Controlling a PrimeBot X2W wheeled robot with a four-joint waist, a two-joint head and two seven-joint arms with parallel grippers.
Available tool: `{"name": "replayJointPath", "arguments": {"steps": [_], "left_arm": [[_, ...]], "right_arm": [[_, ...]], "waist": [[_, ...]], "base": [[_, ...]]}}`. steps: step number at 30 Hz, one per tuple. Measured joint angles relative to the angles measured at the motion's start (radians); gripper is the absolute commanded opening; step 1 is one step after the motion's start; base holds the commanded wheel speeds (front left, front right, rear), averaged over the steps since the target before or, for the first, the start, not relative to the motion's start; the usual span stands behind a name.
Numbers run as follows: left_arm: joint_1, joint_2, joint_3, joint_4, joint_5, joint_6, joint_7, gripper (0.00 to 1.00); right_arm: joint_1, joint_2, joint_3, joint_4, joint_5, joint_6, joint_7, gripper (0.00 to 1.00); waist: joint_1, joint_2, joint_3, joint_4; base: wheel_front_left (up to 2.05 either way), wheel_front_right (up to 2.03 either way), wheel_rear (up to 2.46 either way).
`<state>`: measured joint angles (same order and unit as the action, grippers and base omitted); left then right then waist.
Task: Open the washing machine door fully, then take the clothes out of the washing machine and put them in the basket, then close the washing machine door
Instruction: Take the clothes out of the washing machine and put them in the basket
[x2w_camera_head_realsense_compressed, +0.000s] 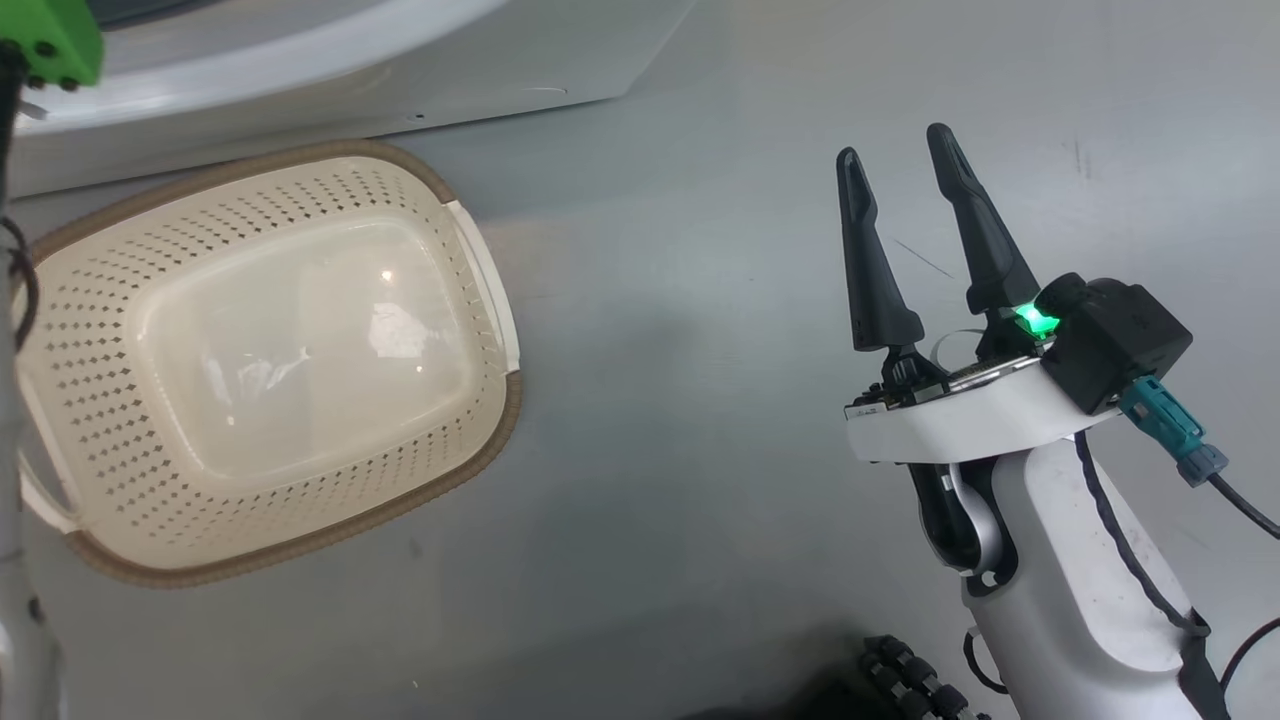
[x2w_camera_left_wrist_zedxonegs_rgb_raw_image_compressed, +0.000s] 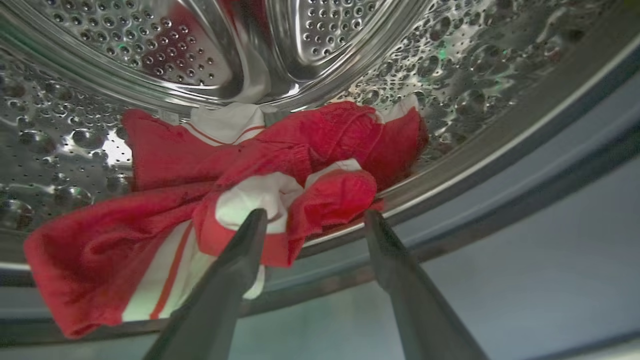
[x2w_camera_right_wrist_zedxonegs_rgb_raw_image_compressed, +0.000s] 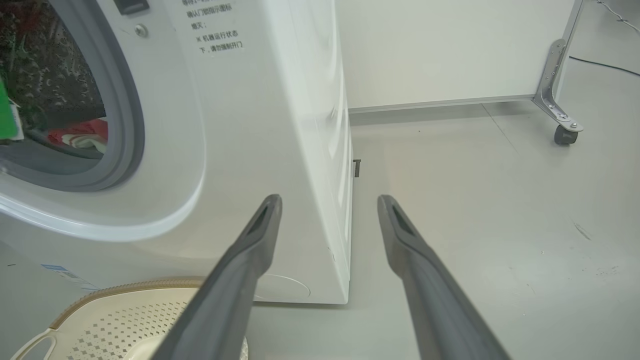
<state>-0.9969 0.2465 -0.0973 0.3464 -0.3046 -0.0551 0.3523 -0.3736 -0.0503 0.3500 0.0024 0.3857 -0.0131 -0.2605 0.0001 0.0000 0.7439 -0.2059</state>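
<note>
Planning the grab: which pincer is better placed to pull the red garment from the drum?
Left. The left pincer, open, points into the drum, fingertips close to the clothes. The right pincer, also open, is over floor beside the washing machine.

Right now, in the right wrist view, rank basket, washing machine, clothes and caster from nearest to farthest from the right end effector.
1. Basket, lower left, and washing machine, ahead left: too close to call.
2. Clothes, inside the drum, upper left.
3. Caster, far right.
</note>
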Motion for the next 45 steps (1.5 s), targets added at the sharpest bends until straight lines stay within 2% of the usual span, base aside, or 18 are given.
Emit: {"name": "replayJointPath", "arguments": {"steps": [12, 18, 29, 30, 31, 32, 33, 41, 45], "left_arm": [[-0.146, 0.089, 0.046, 0.125, 0.018, 0.0, 0.079, 1.0], [-0.178, 0.101, 0.059, 0.19, 0.017, 0.007, 0.124, 1.0], [-0.22, 0.117, 0.059, 0.276, 0.016, 0.015, 0.206, 1.0], [-0.226, 0.117, 0.059, 0.284, 0.016, 0.015, 0.214, 0.65], [-0.23, 0.117, 0.058, 0.291, 0.015, 0.015, 0.216, 0.45], [-0.234, 0.117, 0.056, 0.293, 0.015, 0.015, 0.228, 0.15], [-0.239, 0.117, 0.055, 0.296, 0.015, 0.015, 0.229, 0.0], [-0.263, 0.111, 0.048, 0.325, 0.013, 0.009, 0.226, 0.0], [-0.264, 0.097, 0.05, 0.332, 0.008, 0.009, 0.192, 0.0]], "right_arm": [[-0.034, 0.0, 0.048, 0.009, 0.048, -0.012, 0.0, 1.0], [-0.043, 0.0, 0.055, 0.012, 0.054, -0.021, 0.0, 1.0], [-0.052, 0.001, 0.07, 0.014, 0.056, -0.026, 0.0, 1.0], [-0.054, 0.001, 0.07, 0.014, 0.056, -0.026, 0.0, 1.0], [-0.055, 0.001, 0.071, 0.016, 0.056, -0.026, 0.0, 1.0], [-0.057, 0.001, 0.071, 0.016, 0.056, -0.026, 0.0, 1.0], [-0.06, 0.001, 0.071, 0.016, 0.056, -0.026, 0.0, 1.0], [-0.073, 0.0, 0.063, 0.019, 0.052, -0.034, 0.0, 1.0], [-0.075, 0.0, 0.049, 0.021, 0.043, -0.04, 0.0, 1.0]], "waist": [[0.0, 0.0, 0.025, -0.075], [0.0, 0.0, 0.031, -0.106], [0.0, 0.0, 0.04, -0.116], [0.0, 0.0, 0.042, -0.115], [0.0, 0.0, 0.042, -0.115], [0.0, 0.0, 0.043, -0.115], [0.0, 0.0, 0.045, -0.115], [0.0, 0.0, 0.048, -0.105], [0.0, 0.0, 0.046, -0.093]], "base": [[0.0, 0.0, 0.0], [0.0, 0.0, 0.0], [0.0, 0.0, 0.0], [0.0, 0.0, 0.0], [0.0, 0.0, 0.0], [0.0, 0.0, 0.0], [0.0, 0.0, 0.0], [0.0, 0.0, 0.0], [0.0, 0.0, 0.0]]}}
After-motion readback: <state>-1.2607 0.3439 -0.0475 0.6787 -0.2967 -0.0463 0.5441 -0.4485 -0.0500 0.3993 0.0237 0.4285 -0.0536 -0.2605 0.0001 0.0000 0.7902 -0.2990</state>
